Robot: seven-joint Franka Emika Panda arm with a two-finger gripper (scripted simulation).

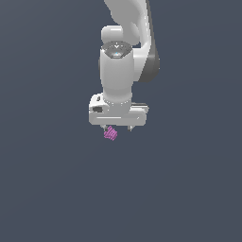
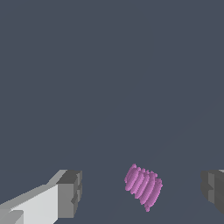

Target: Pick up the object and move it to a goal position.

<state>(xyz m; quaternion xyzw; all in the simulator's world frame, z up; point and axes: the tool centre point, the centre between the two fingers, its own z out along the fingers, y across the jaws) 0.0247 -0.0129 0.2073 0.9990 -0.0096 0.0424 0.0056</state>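
The object is a tiny magenta-pink ribbed piece lying on the dark grey floor just under the white hand. In the wrist view the object sits tilted between the two grey fingertips, touching neither. My gripper hangs directly over it, open, its short fingers barely showing below the hand. In the wrist view the gripper has wide gaps on both sides of the piece.
The dark grey floor spreads flat in all directions. The white arm rises straight up from the hand toward the top of the exterior view.
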